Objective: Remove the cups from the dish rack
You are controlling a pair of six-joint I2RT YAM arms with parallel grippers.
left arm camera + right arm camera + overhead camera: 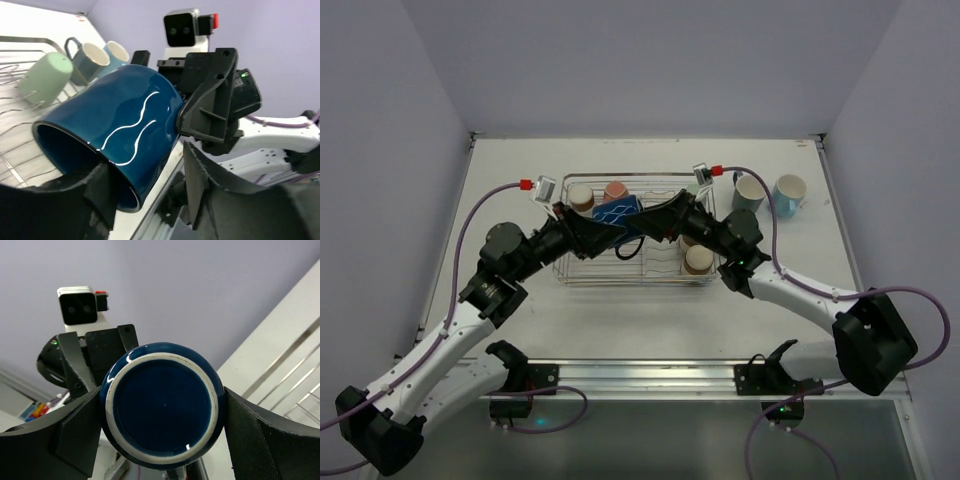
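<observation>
Navy cup [617, 213] is up in the air above the dish rack [630, 283], tipped on its side between the two arms. The right hand [162, 416] is clamped across its base. The left hand [150, 195] straddles the open rim, but I can't tell if it's gripping. A light blue cup [790, 192] stands on the tabletop [620, 320] to the right of the rack.

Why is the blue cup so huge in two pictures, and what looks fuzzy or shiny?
Left wrist view: the blue cup sits close to the lens so it looms; the dark fingers at the bottom are fuzzy, the mint cup a bit soft. Right wrist view: its base fills the middle, with small glints on the rim. Top view: even light, sharp, faint shadows.
</observation>
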